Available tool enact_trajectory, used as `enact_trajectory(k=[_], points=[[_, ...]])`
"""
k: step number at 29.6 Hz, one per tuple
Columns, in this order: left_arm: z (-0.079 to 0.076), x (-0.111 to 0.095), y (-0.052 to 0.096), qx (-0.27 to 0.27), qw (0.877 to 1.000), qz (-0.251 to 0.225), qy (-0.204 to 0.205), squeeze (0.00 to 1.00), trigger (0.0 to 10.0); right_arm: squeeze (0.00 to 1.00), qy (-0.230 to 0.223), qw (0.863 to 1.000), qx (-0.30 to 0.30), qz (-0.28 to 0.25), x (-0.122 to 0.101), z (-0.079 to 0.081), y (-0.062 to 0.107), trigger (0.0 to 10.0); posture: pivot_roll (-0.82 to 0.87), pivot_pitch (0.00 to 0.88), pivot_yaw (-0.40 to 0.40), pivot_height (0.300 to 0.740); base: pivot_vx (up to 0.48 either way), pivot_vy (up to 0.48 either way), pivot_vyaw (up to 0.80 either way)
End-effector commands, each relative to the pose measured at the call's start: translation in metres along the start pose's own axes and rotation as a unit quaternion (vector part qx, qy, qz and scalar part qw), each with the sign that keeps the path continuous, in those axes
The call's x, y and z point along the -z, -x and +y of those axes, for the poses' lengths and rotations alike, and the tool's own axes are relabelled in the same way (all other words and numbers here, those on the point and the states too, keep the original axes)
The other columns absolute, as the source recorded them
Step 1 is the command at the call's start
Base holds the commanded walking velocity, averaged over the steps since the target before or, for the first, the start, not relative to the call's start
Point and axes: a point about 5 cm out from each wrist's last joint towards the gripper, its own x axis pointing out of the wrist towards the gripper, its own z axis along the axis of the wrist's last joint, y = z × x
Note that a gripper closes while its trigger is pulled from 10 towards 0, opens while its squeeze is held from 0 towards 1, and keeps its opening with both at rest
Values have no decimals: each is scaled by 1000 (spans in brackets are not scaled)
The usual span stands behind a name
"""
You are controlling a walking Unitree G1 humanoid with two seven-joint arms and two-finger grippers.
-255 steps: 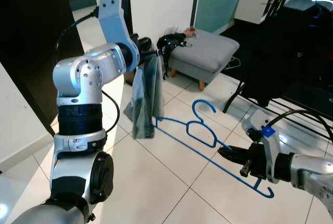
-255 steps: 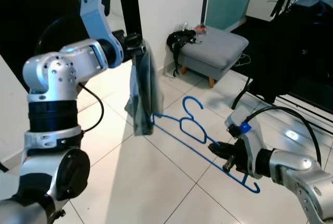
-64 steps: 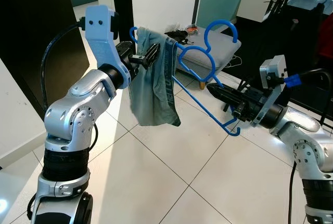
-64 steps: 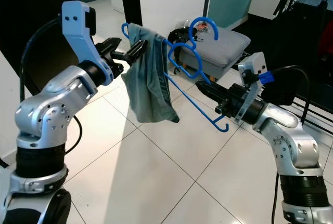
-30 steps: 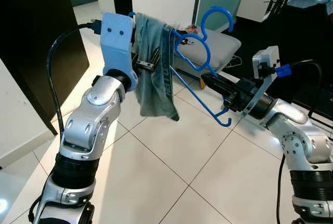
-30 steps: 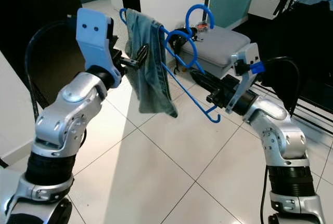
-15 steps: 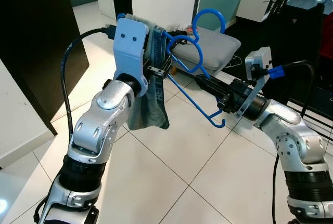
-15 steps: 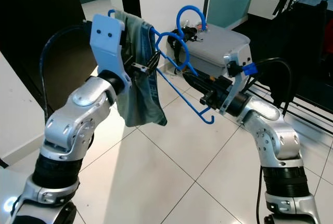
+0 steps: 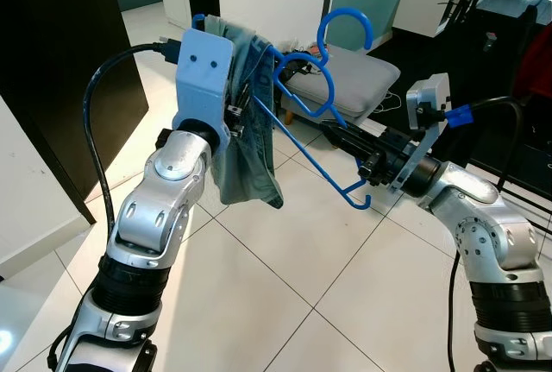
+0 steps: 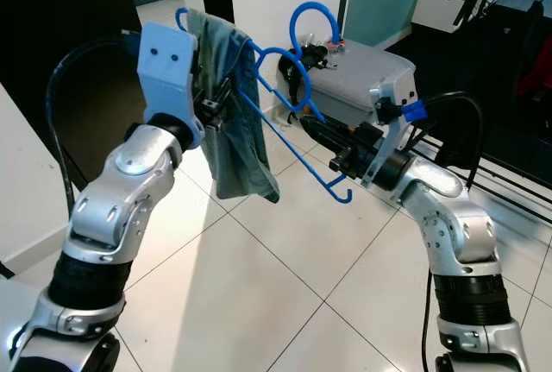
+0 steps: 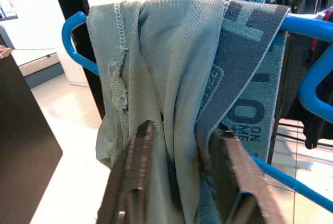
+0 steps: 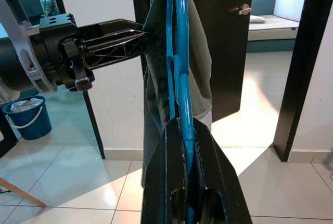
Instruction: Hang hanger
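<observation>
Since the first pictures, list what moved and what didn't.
The blue hanger was raised a little in the air, the denim garment now draped over it. The left gripper stays on the garment, the right gripper on the hanger's end. The grey footstool stayed put.

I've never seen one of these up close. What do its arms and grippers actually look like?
Both arms are silver metal with rounded joints and black ribbed collars. A pale blue housing caps the left wrist, fed by a black cable. The right wrist carries a white box with a blue tag. The left gripper and right gripper have long black fingers.
</observation>
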Motion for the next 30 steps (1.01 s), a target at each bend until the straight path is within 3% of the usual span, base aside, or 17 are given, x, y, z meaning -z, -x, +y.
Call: enact_trajectory(k=[1, 14, 16, 18, 19, 25, 27, 28, 29, 30], points=[[2, 1, 0, -8, 1000, 4, -10, 0, 0, 0, 7, 1000, -13, -11, -7, 5, -2, 10000, -8, 91, -12, 740, 0, 0, 0], [9, -1, -2, -26, 1000, -1, 6, 0, 0, 0, 12, 1000, -5, -5, -5, 3, -3, 10000, -5, 86, -13, 740, 0, 0, 0], [4, -20, -3, 30, 996, -39, 72, 0, 0, 0, 19, 999, 35, 18, 1, -6, -4, 10000, -4, 83, -16, 740, 0, 0, 0], [2, -26, -3, 52, 993, -52, 90, 0, 0, 0, 20, 998, 49, 26, 4, -9, -5, 10000, -4, 83, -16, 740, 0, 0, 0], [1, -34, -3, 78, 989, -67, 106, 0, 1020, 0, 20, 997, 67, 40, 8, -13, -5, 10000, -2, 84, -18, 740, 0, 0, 0], [1, -50, 0, 125, 982, -93, 102, 0, 1608, 0, 14, 991, 109, 72, 18, -22, -5, 10000, 2, 86, -18, 740, 0, 0, 0], [-1, -50, 1, 147, 981, -86, 93, 0, 3529, 0, 12, 990, 118, 74, 20, -24, -5, 10000, 6, 88, -18, 740, 0, 0, 0], [-1, -50, 1, 147, 981, -86, 93, 0, 3529, 0, 12, 990, 118, 74, 20, -24, -5, 10000, 6, 88, -18, 740, 0, 0, 0], [-6, -44, 2, 161, 981, -74, 83, 0, 4627, 0, 11, 990, 119, 71, 19, -24, -6, 10000, 3, 90, -17, 740, 0, 0, 0], [-15, -34, 6, 185, 978, -55, 76, 0, 6745, 0, 10, 991, 117, 65, 17, -24, -6, 10000, 4, 91, -17, 740, 0, 0, 0]])
